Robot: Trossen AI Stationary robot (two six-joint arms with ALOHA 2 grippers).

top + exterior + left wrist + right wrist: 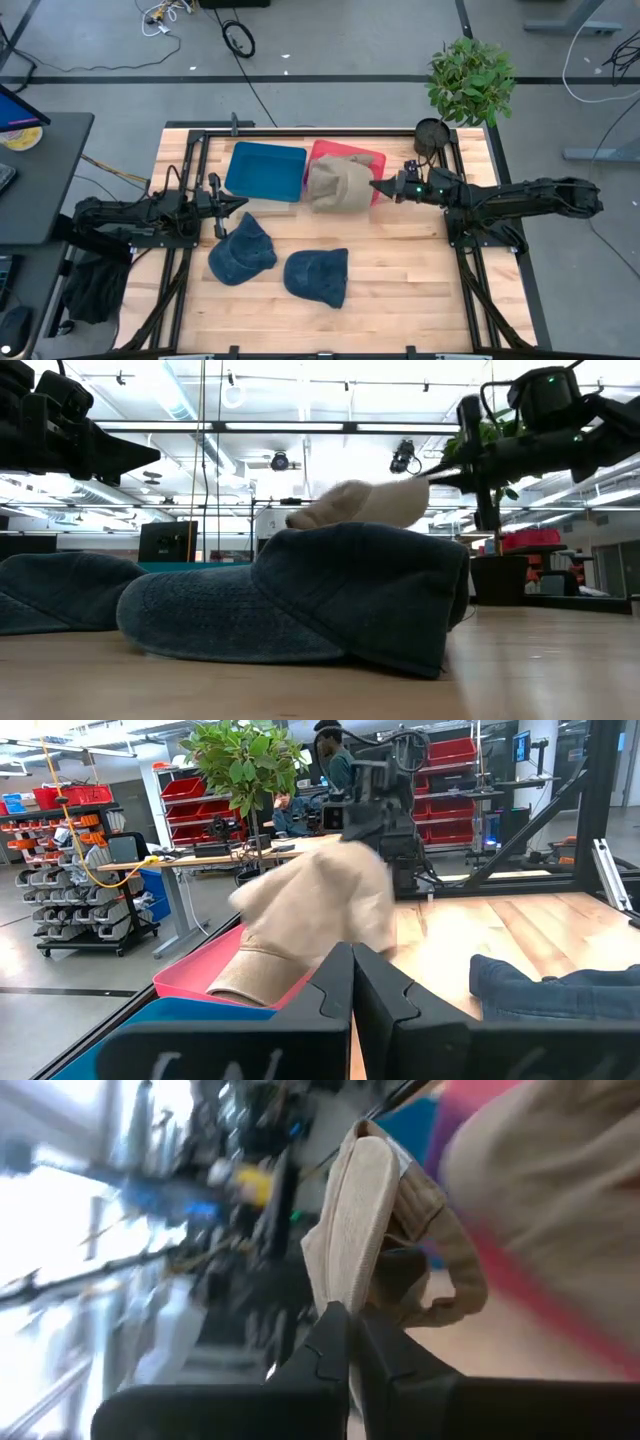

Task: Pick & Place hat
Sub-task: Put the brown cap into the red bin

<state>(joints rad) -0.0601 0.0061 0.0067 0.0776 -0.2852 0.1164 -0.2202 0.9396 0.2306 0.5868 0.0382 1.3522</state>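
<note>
Nearest the low cam, a blue cap (300, 595) is lying on the table (400, 270); right gripper (375, 186) is clenching the beige hat (335, 186) over the pink bin (372, 158); left gripper (238, 203) is hanging clenched, empty, nr the blue bin (265, 170).

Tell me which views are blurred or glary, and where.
Right wrist view: background streaked with motion blur; the tan hat in the right pincer stays fairly sharp. Low view: bright ceiling lights wash out the top, leaving the near blue hat dark. Left wrist view: the left pincer is soft up close. High view: evenly lit.
</note>
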